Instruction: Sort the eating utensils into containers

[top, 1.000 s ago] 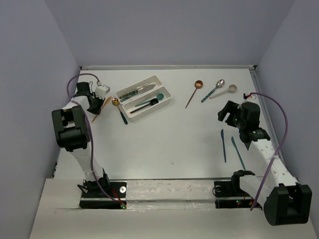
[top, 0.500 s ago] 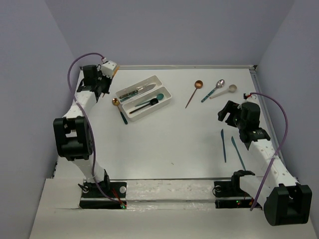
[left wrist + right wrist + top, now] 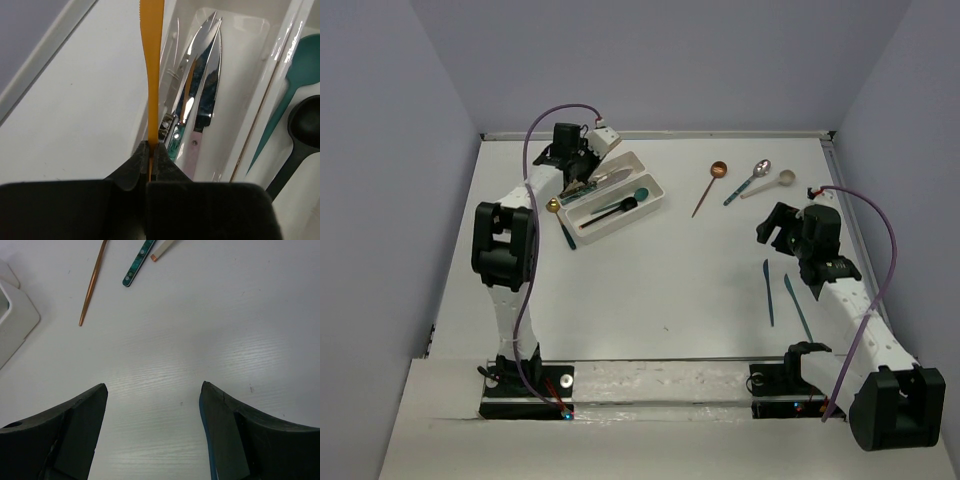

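Left pincer (image 3: 150,156) clenched on orange knife (image 3: 151,70), blade apparently over the wall of the knife tray (image 3: 235,95). Shift inward, align with silver knives (image 3: 200,95), lower before letting go. Right pincer (image 3: 152,400) released, idle.

lab rig: white table (image 3: 650,280), plain walls (image 3: 660,60)

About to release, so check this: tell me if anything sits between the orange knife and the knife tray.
Nothing visible blocks it. The left pincer grips the orange knife above one long wall of the knife tray. Three silver knives lie inside, with bare floor beside them.
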`<control>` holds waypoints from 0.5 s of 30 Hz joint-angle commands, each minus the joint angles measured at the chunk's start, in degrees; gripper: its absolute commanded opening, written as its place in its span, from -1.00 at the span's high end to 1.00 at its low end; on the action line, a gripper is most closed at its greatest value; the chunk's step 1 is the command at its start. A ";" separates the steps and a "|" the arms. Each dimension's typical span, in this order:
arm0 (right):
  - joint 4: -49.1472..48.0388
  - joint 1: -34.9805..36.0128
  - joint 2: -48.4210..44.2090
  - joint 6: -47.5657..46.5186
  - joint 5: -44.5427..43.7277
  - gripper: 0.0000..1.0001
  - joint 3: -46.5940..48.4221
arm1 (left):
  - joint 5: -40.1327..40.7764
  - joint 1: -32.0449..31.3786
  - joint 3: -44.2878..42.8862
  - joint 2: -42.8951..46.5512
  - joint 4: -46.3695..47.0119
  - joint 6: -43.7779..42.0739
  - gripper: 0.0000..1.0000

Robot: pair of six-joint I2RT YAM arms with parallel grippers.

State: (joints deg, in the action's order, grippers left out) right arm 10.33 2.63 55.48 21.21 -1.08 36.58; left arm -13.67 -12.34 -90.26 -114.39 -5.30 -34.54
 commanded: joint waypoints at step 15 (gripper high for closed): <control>-1.72 -0.35 -1.43 -0.03 0.64 -0.63 -1.42 | 4.27 -0.67 -2.56 -3.47 -3.05 -5.18 0.35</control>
State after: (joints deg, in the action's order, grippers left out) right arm 10.13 2.63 56.07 21.23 -0.99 35.62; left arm -9.91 -12.75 -91.22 -119.02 -8.03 -38.65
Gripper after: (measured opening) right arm 0.815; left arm 0.287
